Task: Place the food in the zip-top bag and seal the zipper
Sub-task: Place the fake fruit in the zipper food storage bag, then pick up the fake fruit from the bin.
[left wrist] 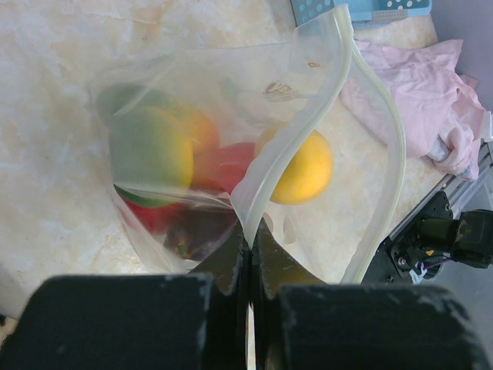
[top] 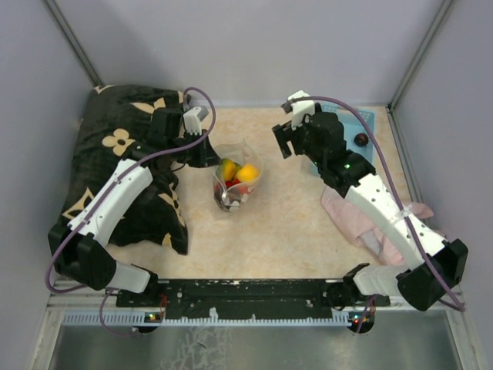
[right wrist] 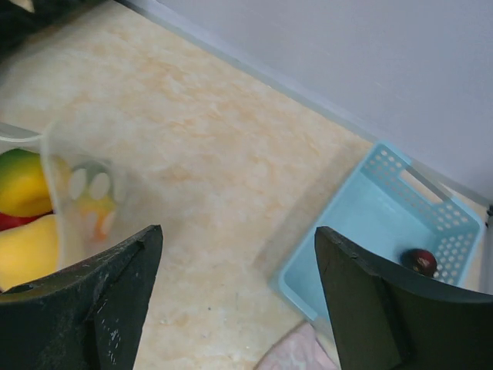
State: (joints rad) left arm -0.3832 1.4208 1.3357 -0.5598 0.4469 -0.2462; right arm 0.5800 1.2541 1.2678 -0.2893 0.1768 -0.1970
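The clear zip-top bag (top: 235, 181) stands mouth-up mid-table, holding several pieces of food: a green-yellow fruit (left wrist: 146, 150), an orange one (left wrist: 304, 166), a red one (left wrist: 227, 166) and a dark one low down. My left gripper (left wrist: 252, 231) is shut on the bag's zipper strip (left wrist: 296, 135) at the rim; it shows in the top view (top: 204, 154) left of the bag. The mouth gapes open. My right gripper (right wrist: 237, 231) is open and empty, above the table between bag (right wrist: 85, 193) and basket; it shows in the top view (top: 286, 123). One dark maroon fruit (right wrist: 420, 261) lies in the basket.
The light blue basket (right wrist: 362, 231) stands at the back right (top: 371, 123). A pink cloth (top: 362, 220) lies under the right arm and shows in the left wrist view (left wrist: 431, 85). A black floral pillow (top: 115, 154) fills the left side. Grey walls close in on three sides.
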